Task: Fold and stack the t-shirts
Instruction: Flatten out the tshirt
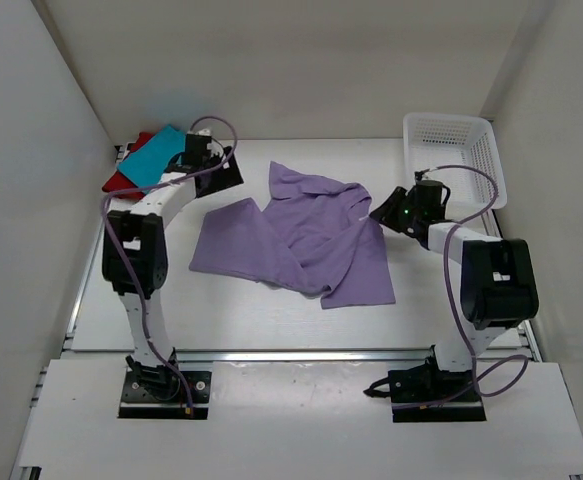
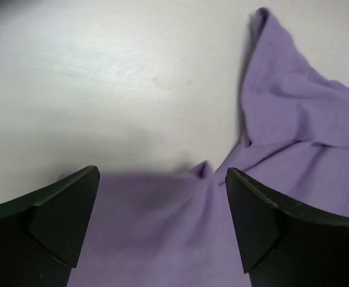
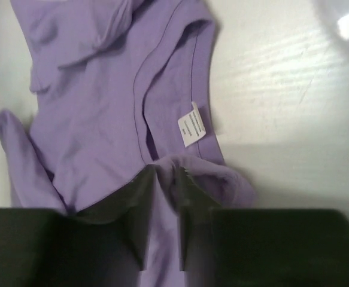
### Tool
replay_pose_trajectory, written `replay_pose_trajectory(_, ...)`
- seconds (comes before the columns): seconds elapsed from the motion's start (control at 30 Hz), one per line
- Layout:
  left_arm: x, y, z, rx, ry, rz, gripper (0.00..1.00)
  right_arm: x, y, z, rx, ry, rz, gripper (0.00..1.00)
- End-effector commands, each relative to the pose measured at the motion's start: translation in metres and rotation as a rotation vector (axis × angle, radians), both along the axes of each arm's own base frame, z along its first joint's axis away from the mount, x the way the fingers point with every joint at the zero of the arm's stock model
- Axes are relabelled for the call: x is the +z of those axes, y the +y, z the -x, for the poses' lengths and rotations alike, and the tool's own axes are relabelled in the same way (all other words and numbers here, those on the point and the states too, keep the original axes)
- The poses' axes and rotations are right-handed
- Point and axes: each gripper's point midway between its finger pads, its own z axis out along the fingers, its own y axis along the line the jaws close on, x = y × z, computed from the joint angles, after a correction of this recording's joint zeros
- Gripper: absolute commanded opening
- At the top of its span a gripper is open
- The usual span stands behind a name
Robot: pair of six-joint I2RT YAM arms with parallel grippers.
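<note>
While teal shirt [image 1: 159, 155] tops red shirt [image 1: 119, 182], purple shirt [image 1: 301, 240] lies unfolded; my left fingers [image 2: 66, 209] are spread, right fingers [image 3: 143, 197] I cannot tell.

One t-shirt [image 1: 316, 245] at centre; two others [image 1: 156, 158] far left; basket [image 1: 449, 120] far right.

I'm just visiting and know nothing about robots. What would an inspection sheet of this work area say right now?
Surface: white table, flat.
Job's things: lilac t-shirt crumpled mid-table, unfolded; teal t-shirt lying on red t-shirt, far left corner.
Clutter: white mesh basket, far right corner.
Grippers: left gripper open over the lilac t-shirt's edge; right gripper narrowly parted, lilac cloth in the gap, grip unclear.
Cables: purple cables along both arms.
Surroundings: plain white walls.
</note>
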Motion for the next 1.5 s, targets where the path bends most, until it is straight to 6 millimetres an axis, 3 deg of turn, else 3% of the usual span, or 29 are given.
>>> replay_pose_trajectory(0.0, 0.052, 0.021, 0.023, 0.054, -0.105, 0.036, 0.99, 0.029, -0.001, -0.016, 0.014, -0.084, -0.006, 0.30)
replay_pose_trajectory(0.03, 0.050, 0.025, 0.037, 0.049, -0.119, 0.083, 0.99, 0.032, -0.002, -0.012, -0.006, -0.090, -0.006, 0.39)
replay_pose_trajectory(0.07, 0.029, 0.022, 0.056, 0.036, -0.077, 0.104, 0.99, 0.043, -0.002, -0.010, -0.013, -0.127, -0.005, 0.42)
replay_pose_trajectory(0.1, 0.043, 0.020, 0.064, 0.018, -0.113, 0.154, 0.99, 0.043, 0.001, -0.001, -0.015, -0.129, -0.027, 0.46)
replay_pose_trajectory(0.17, 0.011, 0.019, 0.104, 0.004, -0.068, 0.215, 0.99, 0.062, 0.014, 0.012, 0.011, -0.189, -0.037, 0.46)
replay_pose_trajectory(0.2, 0.021, 0.020, 0.114, 0.006, -0.096, 0.264, 0.99, 0.062, 0.020, 0.020, 0.014, -0.190, -0.017, 0.45)
replay_pose_trajectory(0.23, 0.015, 0.027, 0.133, 0.027, -0.097, 0.290, 0.92, 0.065, 0.031, 0.031, 0.034, -0.206, -0.004, 0.41)
replay_pose_trajectory(0.27, 0.011, 0.033, 0.147, 0.044, -0.111, 0.299, 0.63, 0.069, 0.042, 0.044, 0.067, -0.212, -0.003, 0.38)
replay_pose_trajectory(0.33, -0.001, 0.045, 0.171, 0.107, -0.095, 0.284, 0.23, 0.065, 0.053, 0.062, 0.096, -0.216, 0.013, 0.31)
replay_pose_trajectory(0.37, -0.005, 0.052, 0.183, 0.145, -0.085, 0.251, 0.23, 0.072, 0.059, 0.071, 0.121, -0.237, 0.003, 0.29)
replay_pose_trajectory(0.43, -0.016, 0.069, 0.201, 0.238, -0.080, 0.214, 0.26, 0.058, 0.062, 0.093, 0.152, -0.221, 0.014, 0.28)
replay_pose_trajectory(0.57, -0.042, 0.107, 0.229, 0.415, -0.075, 0.218, 0.44, 0.044, 0.062, 0.132, 0.203, -0.214, 0.015, 0.29)
replay_pose_trajectory(0.67, -0.053, 0.112, 0.232, 0.451, -0.049, 0.225, 0.55, 0.034, 0.062, 0.152, 0.219, -0.216, 0.017, 0.30)
replay_pose_trajectory(0.77, -0.060, 0.114, 0.225, 0.482, -0.030, 0.201, 0.60, 0.036, 0.061, 0.158, 0.234, -0.231, 0.025, 0.30)
replay_pose_trajectory(1.07, -0.088, 0.114, 0.212, 0.562, 0.026, 0.230, 0.60, 0.041, 0.056, 0.162, 0.236, -0.253, 0.014, 0.30)
replay_pose_trajectory(1.17, -0.090, 0.113, 0.206, 0.569, 0.031, 0.243, 0.53, 0.037, 0.054, 0.166, 0.239, -0.250, 0.020, 0.31)
replay_pose_trajectory(1.2, -0.090, 0.102, 0.205, 0.539, 0.039, 0.250, 0.50, 0.037, 0.054, 0.167, 0.242, -0.249, 0.019, 0.30)
replay_pose_trajectory(1.4, -0.089, 0.099, 0.197, 0.525, 0.024, 0.242, 0.36, 0.040, 0.039, 0.167, 0.196, -0.260, 0.019, 0.31)
replay_pose_trajectory(1.47, -0.087, 0.098, 0.193, 0.522, 0.023, 0.251, 0.19, 0.034, 0.031, 0.169, 0.163, -0.232, 0.042, 0.32)
